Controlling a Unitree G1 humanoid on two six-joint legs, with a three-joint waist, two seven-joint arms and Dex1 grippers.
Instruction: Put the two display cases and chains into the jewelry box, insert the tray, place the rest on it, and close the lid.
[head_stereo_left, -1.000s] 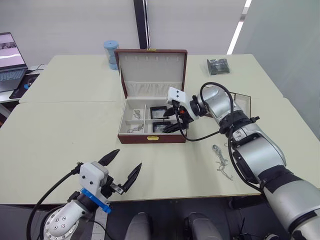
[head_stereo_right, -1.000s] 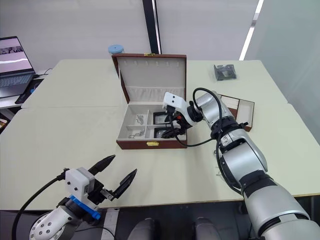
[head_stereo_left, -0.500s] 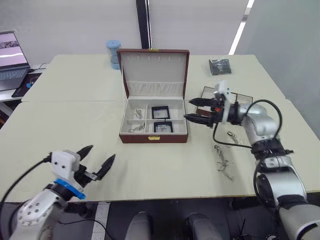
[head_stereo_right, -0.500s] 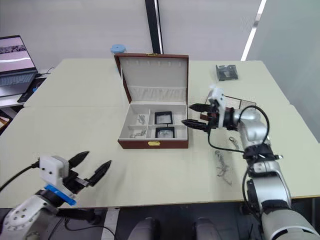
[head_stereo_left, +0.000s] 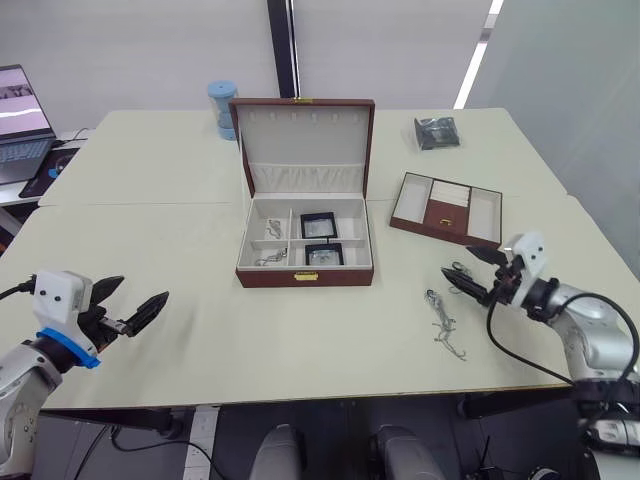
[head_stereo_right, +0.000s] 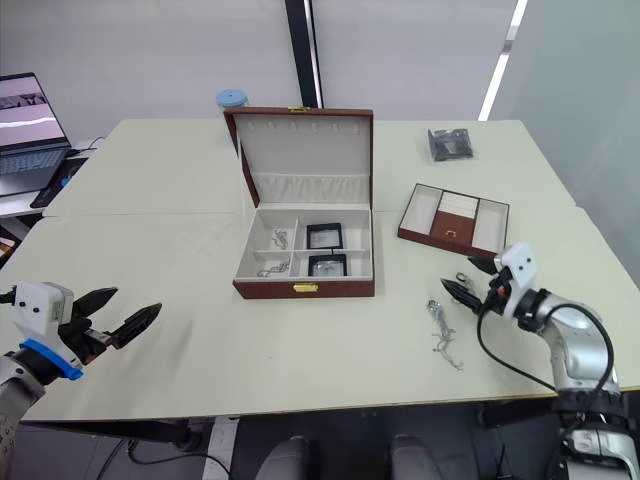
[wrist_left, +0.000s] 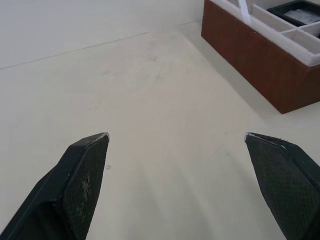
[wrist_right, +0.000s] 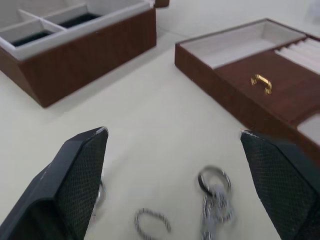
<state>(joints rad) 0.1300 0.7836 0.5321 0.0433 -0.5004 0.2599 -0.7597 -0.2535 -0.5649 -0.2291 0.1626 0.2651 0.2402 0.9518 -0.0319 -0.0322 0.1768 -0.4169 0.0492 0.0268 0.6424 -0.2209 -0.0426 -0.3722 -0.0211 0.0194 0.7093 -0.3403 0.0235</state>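
- Now the two display cases (head_stereo_left: 322, 238) lie in the jewelry box (head_stereo_left: 305, 248) mid-table.
- Right gripper (head_stereo_left: 470, 272), wide open and empty, hovers near the chains (head_stereo_left: 442, 325) at the table's front edge: it is drawing back to the right.
- Left gripper (head_stereo_left: 131, 300) is open, empty.

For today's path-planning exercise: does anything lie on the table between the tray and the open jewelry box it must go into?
Nothing visible does. The tray sits to the right of the jewelry box, with bare table between them.

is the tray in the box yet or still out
Still out: the tray sits on the table beside the open jewelry box.
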